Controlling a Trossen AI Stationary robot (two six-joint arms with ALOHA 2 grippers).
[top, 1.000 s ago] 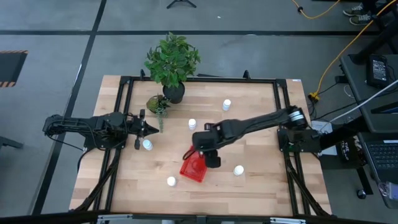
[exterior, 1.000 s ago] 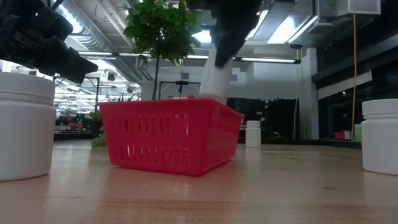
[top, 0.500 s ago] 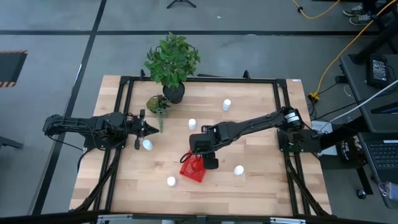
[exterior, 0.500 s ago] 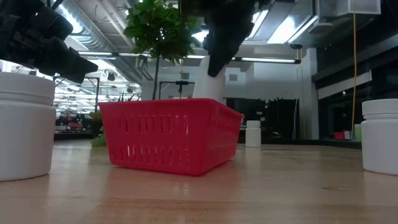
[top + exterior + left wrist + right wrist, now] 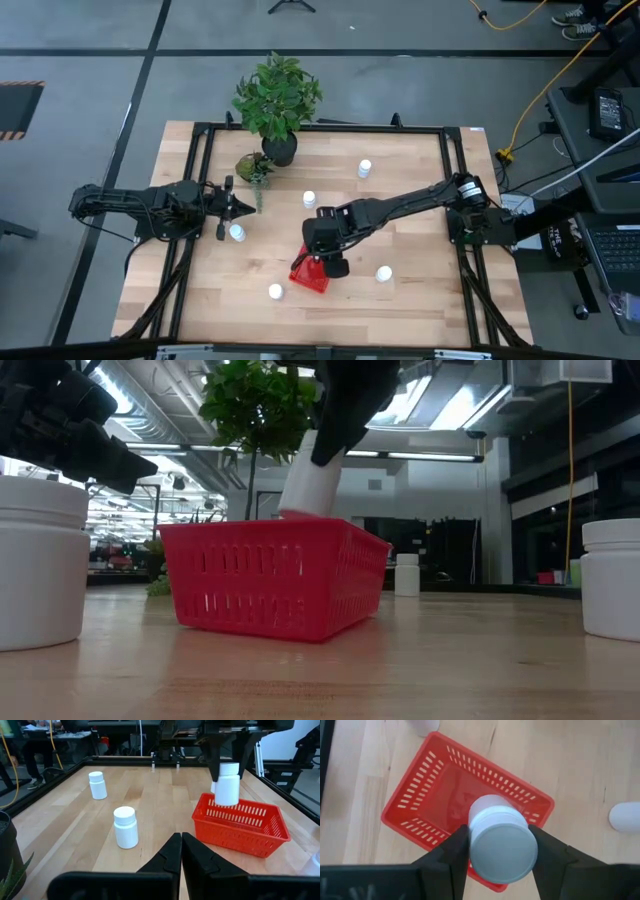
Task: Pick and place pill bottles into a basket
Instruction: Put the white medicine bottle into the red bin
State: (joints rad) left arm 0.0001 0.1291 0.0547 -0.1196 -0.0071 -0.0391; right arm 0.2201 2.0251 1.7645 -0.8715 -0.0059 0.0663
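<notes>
Wooden table (image 5: 410, 190) — red basket (image 5: 309, 272) a little in front of its middle. Right gripper (image 5: 500, 852) clamps a pill bottle (image 5: 227, 783) just above the basket's open top. Left gripper (image 5: 180, 851), fingers pressed together, hovers well apart.

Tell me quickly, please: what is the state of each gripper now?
Left gripper: closed, holding nothing.
Right gripper: closed on a pill bottle, above the red basket.
</notes>
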